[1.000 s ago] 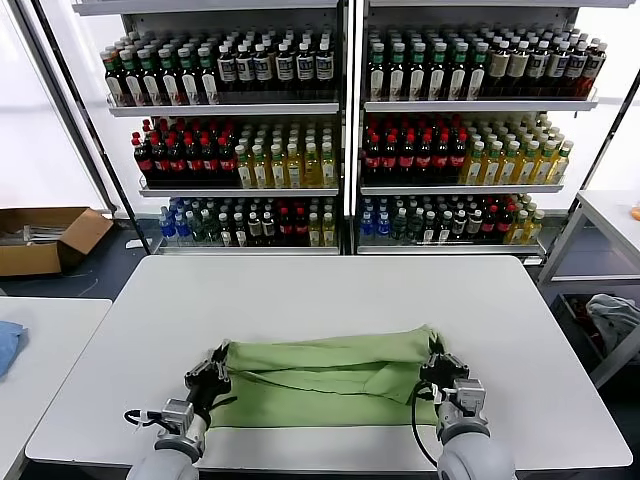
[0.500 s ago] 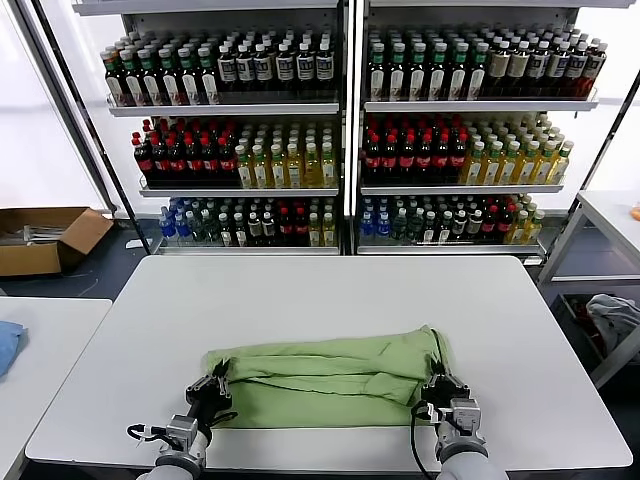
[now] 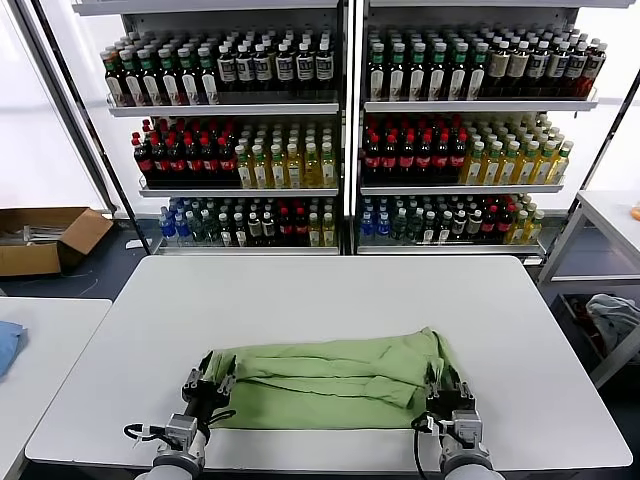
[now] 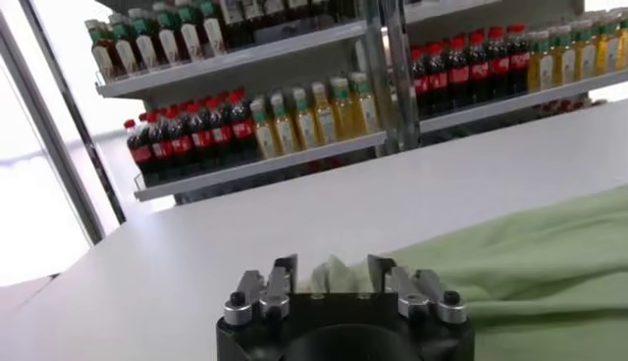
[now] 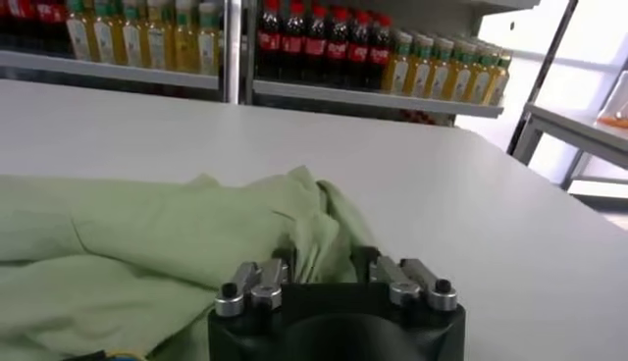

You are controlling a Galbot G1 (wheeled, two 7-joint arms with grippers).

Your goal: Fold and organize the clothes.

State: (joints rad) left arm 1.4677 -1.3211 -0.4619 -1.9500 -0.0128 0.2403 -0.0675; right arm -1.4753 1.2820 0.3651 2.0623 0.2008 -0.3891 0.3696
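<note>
A light green shirt [image 3: 330, 375], one of the clothes, lies folded into a long band across the near part of the white table [image 3: 330, 290]. At the band's left end my left gripper [image 3: 207, 384] sits low on the table. In the left wrist view that gripper [image 4: 332, 273] is open, and a small peak of shirt [image 4: 510, 265] edge stands loose between its fingers. My right gripper [image 3: 447, 386] is at the right end. It is also open [image 5: 324, 263], with a loose fold of the shirt [image 5: 147, 245] in the gap.
Tall shelves of bottles [image 3: 340, 130] stand beyond the table's far edge. A cardboard box [image 3: 45, 238] lies on the floor at the left, next to a side table [image 3: 40, 340] with a blue cloth. Another table [image 3: 610, 215] stands at the right.
Both grippers drew back toward the near edge, pulling the shirt's upper fold down flatter. Both then opened from shut and let go of the cloth.
</note>
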